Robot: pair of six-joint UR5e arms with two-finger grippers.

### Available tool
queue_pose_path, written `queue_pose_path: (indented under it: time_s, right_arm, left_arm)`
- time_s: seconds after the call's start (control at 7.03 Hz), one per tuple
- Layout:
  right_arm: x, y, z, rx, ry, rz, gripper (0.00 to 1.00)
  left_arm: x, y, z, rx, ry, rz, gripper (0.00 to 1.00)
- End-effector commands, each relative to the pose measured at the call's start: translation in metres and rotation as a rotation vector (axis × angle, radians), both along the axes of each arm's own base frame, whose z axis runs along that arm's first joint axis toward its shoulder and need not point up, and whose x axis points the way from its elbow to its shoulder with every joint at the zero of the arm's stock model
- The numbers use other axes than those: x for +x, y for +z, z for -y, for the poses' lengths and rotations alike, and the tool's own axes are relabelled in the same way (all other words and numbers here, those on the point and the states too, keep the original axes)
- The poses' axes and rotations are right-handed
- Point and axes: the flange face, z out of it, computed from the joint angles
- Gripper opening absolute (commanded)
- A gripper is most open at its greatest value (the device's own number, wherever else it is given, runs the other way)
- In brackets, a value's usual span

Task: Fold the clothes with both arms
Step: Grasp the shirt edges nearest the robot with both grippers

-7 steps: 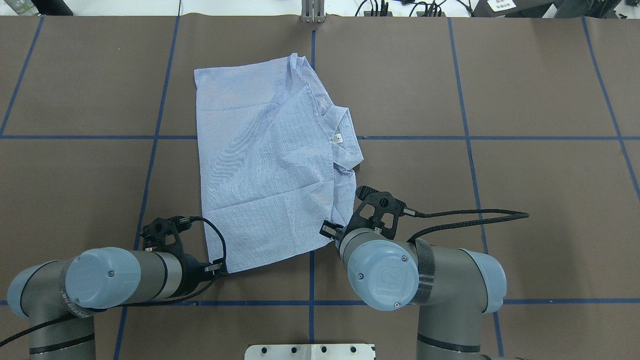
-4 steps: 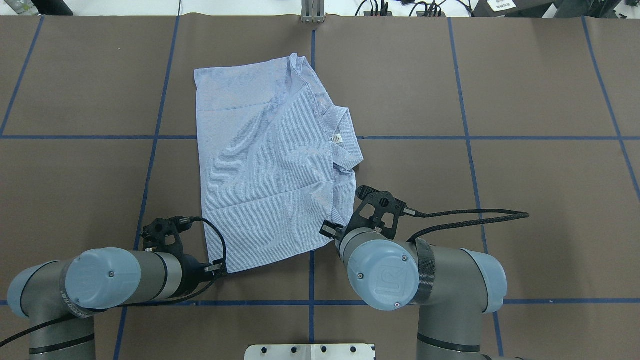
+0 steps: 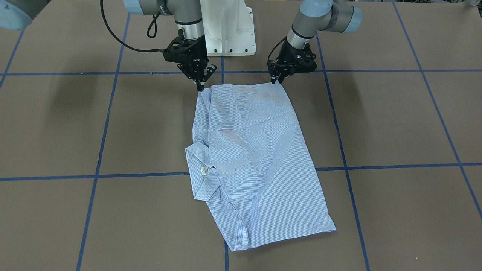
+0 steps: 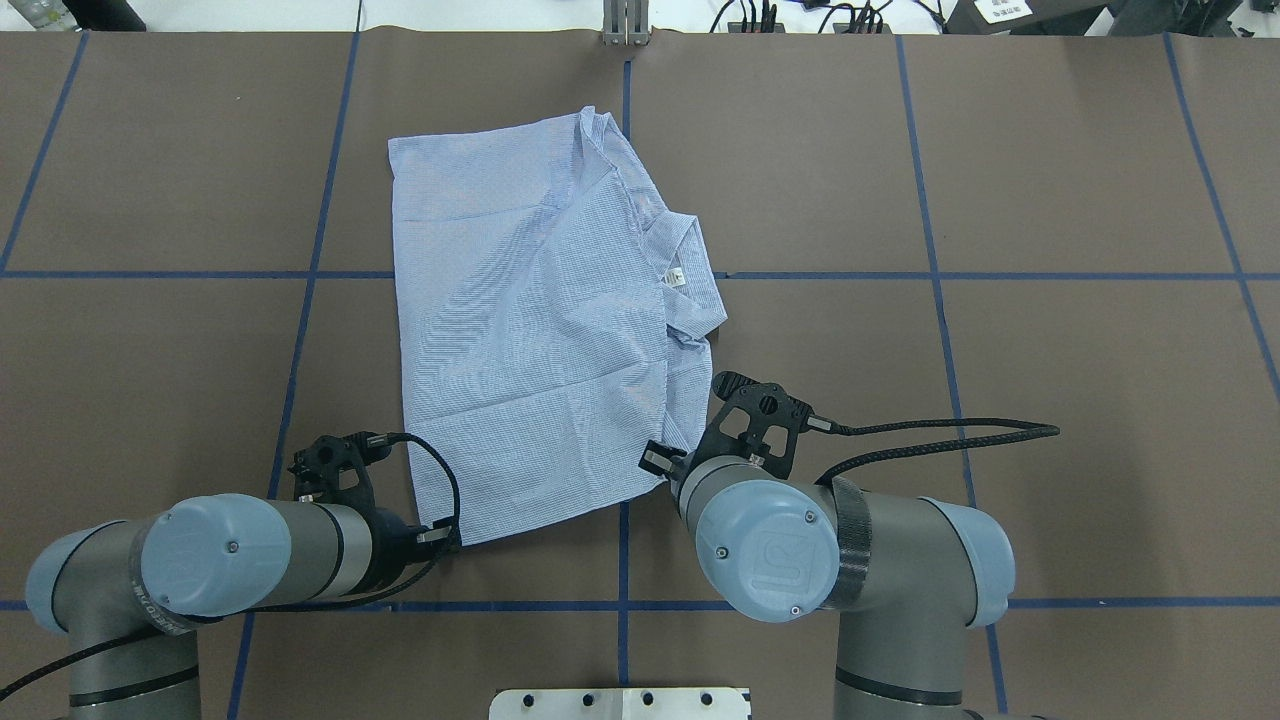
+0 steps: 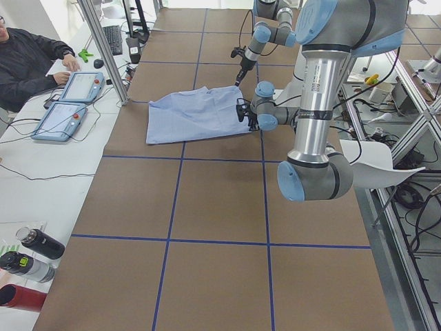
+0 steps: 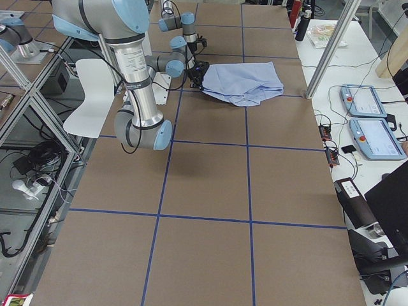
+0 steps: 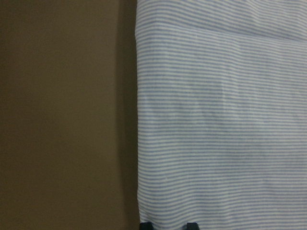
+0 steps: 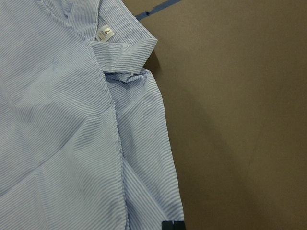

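At the near edge of the shirt [image 4: 530, 330], my left gripper is down at one corner and my right holds the other raised. My right gripper [image 3: 200, 87] has its fingers pressed together on the near right corner. The wrist view shows one dark tip block right on the hem's end. My left gripper [image 3: 276, 79] sits at the near left corner with its fingertips [image 7: 145, 225] standing slightly apart and striped cloth between them, so I read no bite there yet.

Beyond the grippers, the shirt lies flat on the brown table [image 4: 1050, 200], running away from me and a little left of centre. The collar [image 4: 690, 270] and label [image 8: 105, 33] are on its right side, and the far edge is free.

Step in hand, as I judge it, is to secure both near corners for a fold toward the far edge. I should close the left on all layers before lifting. The left corner should rise level with the right, low enough that the cloth does not drag, and the right side's loose placket needs watching.
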Motion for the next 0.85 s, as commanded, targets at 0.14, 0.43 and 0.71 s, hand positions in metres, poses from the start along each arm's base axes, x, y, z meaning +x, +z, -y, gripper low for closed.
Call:
queue_pose_path:
  time_s: [0.14, 0.43, 0.71]
  right_arm:
    - [0.000, 0.000, 0.000, 0.000, 0.000, 0.000, 0.00]
    - [0.000, 0.002, 0.000, -0.001, 0.000, -0.003, 0.00]
    - [0.015, 0.001, -0.002, 0.002, 0.002, 0.012, 0.00]
  left_arm:
    - [0.002, 0.005, 0.001, -0.003, 0.000, 0.015, 0.07]
    - [-0.001, 0.003, 0.000, -0.001, 0.000, 0.010, 0.00]
    - [-0.018, -0.032, -0.002, 0.015, 0.000, -0.059, 0.00]
